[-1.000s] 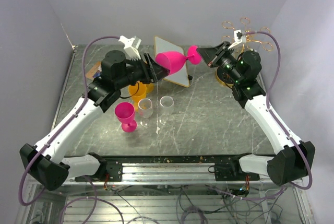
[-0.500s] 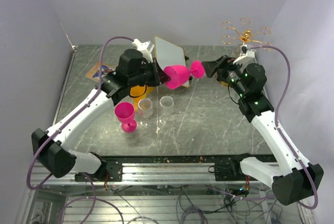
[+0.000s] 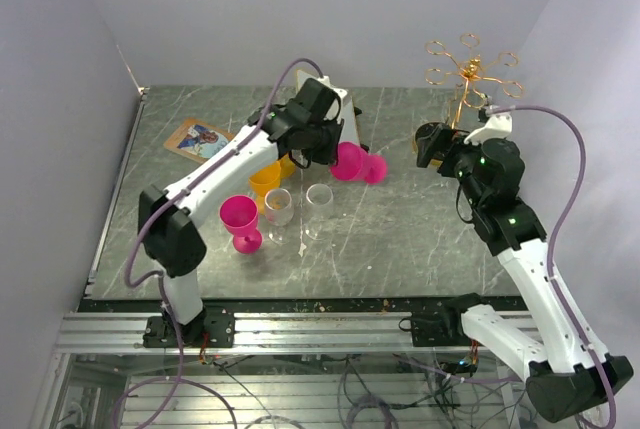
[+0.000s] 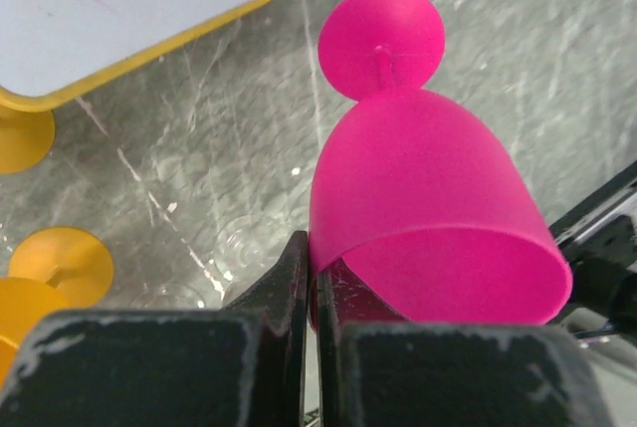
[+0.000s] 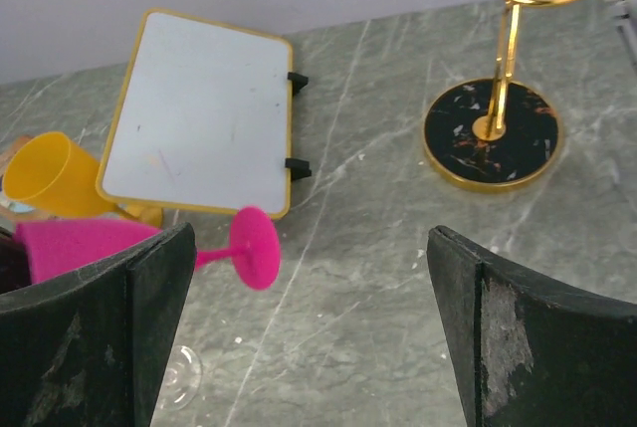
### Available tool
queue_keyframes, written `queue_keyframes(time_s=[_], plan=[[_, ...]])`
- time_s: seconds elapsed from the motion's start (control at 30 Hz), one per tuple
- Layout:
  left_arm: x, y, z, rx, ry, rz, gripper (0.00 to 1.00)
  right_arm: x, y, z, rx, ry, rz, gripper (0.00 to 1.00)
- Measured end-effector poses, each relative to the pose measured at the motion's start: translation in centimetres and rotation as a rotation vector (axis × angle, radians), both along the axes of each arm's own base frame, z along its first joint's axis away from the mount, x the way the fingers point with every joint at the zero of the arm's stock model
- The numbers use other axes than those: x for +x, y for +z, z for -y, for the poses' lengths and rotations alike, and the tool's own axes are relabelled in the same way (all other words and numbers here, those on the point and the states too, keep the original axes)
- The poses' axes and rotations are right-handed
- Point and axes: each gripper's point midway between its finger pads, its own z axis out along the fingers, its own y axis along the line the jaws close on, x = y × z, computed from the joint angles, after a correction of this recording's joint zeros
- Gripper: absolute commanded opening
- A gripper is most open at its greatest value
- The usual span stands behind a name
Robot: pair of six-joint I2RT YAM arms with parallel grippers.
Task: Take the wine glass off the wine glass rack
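Glass was off the rack. My left pincer (image 4: 311, 260) was clamped nearly shut on the bowl rim of the pink wine glass (image 4: 423, 203), one finger inside the lip and one outside, a thin pinch on the wall. The glass lay on its side in that grip, foot pointing toward my right arm, out over the middle of the tabletop (image 3: 400, 234) and, by my reading, clear of it. My right pincer (image 5: 309, 288) stood wide open and empty, facing the glass's foot with a gap between them. The wine glass rack (image 3: 468, 67) stood at the far right corner, well apart from the glass, and the ring arms I could see carried nothing. Judged the removal itself done; what remained was likely only to set the glass upright somewhere and let go. Surroundings: a second pink glass (image 3: 240, 221) upright near the left front, two clear glasses (image 3: 278, 206) beside it, an orange cup (image 3: 266, 177) just behind those, a white board (image 5: 204, 128) with a yellow frame propped behind the held glass, and a picture card (image 3: 200, 137) flat at far left. The clear glasses and cup crowded the ground below my left arm; open marble lay to the right of them. A rim-only hold might let the glass swing when tilted upright.
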Motion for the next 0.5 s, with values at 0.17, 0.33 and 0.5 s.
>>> queue_keyframes(time_s=[0.17,0.33,0.5], plan=[[0.1,-3.6,0.0,0.131,-0.042,-0.067,0.07,-1.6,1.2,1.8,-0.027,-0.064,0.033,1.00],[0.0,-4.5,-0.6,0.206,-0.070,-0.093,0.07,-3.1,2.4,3.2,-0.029,-0.112,0.072,1.00],[0.3,-5.2,-0.5,0.265,-0.103,-0.107,0.07,-3.8,3.0,3.4,-0.023,-0.114,0.093,1.00]])
